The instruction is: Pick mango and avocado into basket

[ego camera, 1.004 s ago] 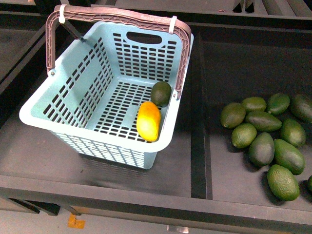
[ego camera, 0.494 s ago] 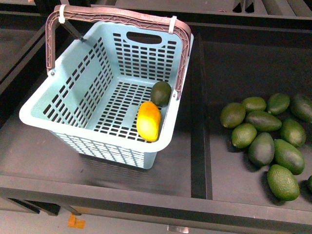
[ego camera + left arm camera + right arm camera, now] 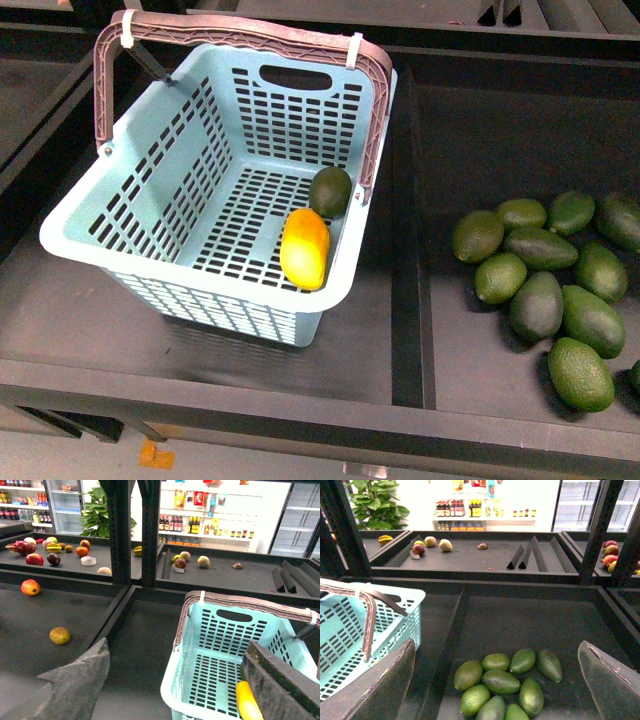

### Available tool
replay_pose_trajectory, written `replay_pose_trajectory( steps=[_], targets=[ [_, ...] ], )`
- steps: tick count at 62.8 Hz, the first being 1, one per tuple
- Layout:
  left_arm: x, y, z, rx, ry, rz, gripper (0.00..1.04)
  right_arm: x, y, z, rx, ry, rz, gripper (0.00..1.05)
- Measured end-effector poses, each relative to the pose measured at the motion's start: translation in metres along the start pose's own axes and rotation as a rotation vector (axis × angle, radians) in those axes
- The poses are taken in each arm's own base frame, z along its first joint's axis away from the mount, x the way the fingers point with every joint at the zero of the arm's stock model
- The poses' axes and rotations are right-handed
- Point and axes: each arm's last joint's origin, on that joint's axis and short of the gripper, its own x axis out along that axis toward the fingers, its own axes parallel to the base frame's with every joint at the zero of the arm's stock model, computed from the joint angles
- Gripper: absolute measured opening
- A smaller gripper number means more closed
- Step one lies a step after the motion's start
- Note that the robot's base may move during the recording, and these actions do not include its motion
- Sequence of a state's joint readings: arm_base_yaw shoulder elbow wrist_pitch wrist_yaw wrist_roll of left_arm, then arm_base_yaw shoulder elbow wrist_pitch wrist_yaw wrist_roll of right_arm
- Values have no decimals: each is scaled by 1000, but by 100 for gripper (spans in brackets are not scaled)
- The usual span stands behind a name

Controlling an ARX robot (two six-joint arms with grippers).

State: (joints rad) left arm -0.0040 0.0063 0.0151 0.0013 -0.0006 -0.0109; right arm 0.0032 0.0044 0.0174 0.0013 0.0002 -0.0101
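The pale teal basket (image 3: 120, 215) stands on the left dark shelf bay with its brown handle (image 3: 240, 32) swung to the far side. Inside, the yellow-orange mango (image 3: 305, 247) lies on the slotted floor against the right wall, and a dark green avocado (image 3: 330, 191) rests just beyond it. Neither arm shows in the front view. My left gripper (image 3: 175, 672) hangs open short of the basket (image 3: 175, 680), with the mango (image 3: 247, 702) partly behind one finger. My right gripper (image 3: 497, 667) is open too, short of the avocado pile (image 3: 501, 681).
Several loose avocados (image 3: 545, 280) lie in the right bay, past a raised divider (image 3: 408, 250). The basket's handle (image 3: 367, 615) and rim reach into the right wrist view. Further shelves hold scattered fruit (image 3: 60, 635), and two black wedge dividers (image 3: 522, 557) stand behind.
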Motion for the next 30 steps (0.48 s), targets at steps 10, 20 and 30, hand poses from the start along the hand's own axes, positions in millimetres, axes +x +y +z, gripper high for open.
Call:
replay_pose_trajectory(
  steps=[10, 20, 30],
  targets=[
    [0, 0, 0, 1, 0, 0, 96, 0, 0, 0, 0, 0, 0, 96],
    [0, 0, 0, 1, 0, 0, 96, 0, 0, 0, 0, 0, 0, 96],
    [0, 0, 0, 1, 0, 0, 96, 0, 0, 0, 0, 0, 0, 96]
  ],
)
